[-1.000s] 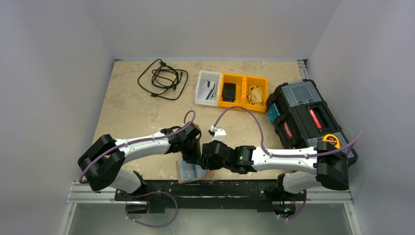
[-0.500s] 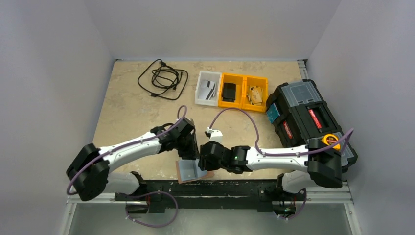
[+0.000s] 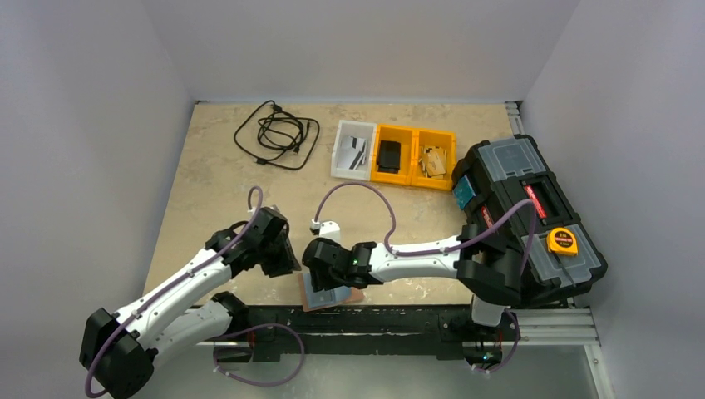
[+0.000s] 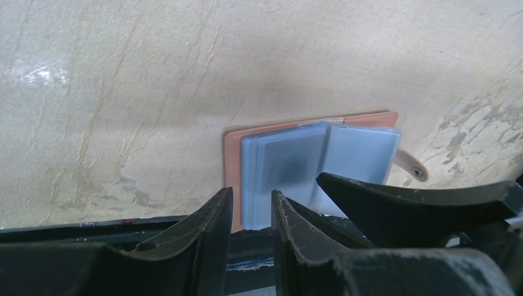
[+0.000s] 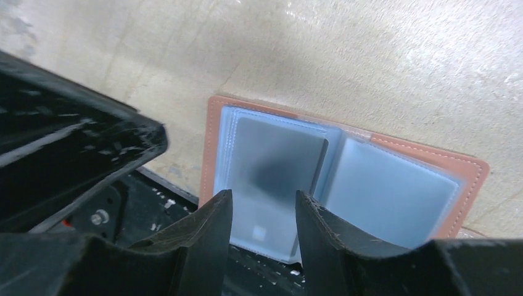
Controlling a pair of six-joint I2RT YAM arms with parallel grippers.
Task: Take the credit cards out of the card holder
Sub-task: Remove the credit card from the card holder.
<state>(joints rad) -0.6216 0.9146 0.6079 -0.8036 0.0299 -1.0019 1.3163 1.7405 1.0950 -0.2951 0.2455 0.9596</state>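
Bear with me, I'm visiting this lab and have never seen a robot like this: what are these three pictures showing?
Two robot arms are bolted at the near edge of a table. The wide picture looks down from above and behind them: left arm on the left, right arm on the right. The other two come from a camera on each wrist; the dark prongs at the bottom are that arm's own jaws. Both pairs stand slightly apart, holding nothing. Below the right arm's jaws lies an open reddish-brown card holder, a grey card showing in its clear sleeves. Farther back: a black cable, a white tray, two yellow trays, and a black toolbox with a yellow tape measure on top.
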